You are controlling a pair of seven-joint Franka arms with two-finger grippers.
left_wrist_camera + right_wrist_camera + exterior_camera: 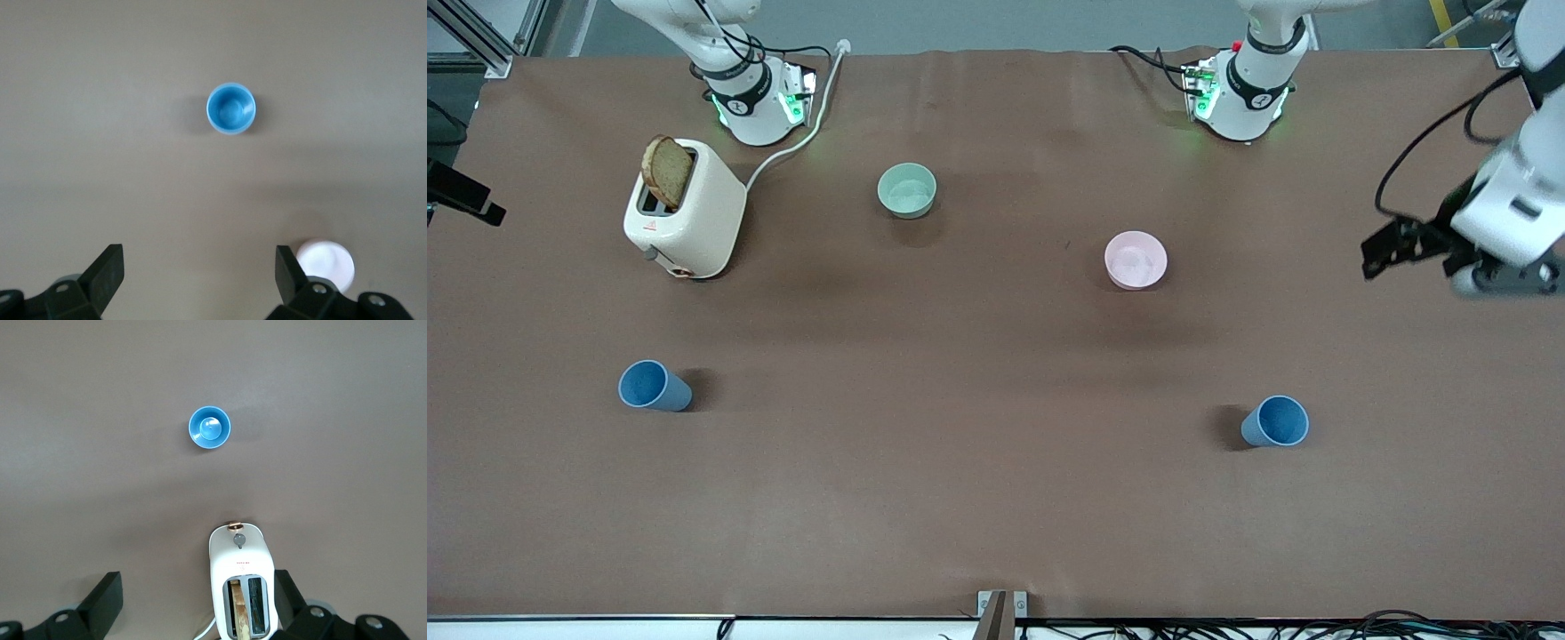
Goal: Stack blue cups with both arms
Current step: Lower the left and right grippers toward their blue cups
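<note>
Two blue cups stand upright and far apart on the brown table. One blue cup [655, 387] [209, 427] is toward the right arm's end, nearer the front camera than the toaster. The second blue cup [1276, 421] [231, 108] is toward the left arm's end, nearer the camera than the pink bowl. My left gripper [1378, 253] [200, 259] hangs high over the table's end beside the pink bowl, open and empty. My right gripper [198, 581] is high over the toaster, open, with nothing held.
A cream toaster [685, 209] [240, 580] with a bread slice [667, 171] sticking out stands near the right arm's base, its cord trailing back. A pale green bowl [907, 189] and a pink bowl [1136, 259] [327, 263] sit mid-table.
</note>
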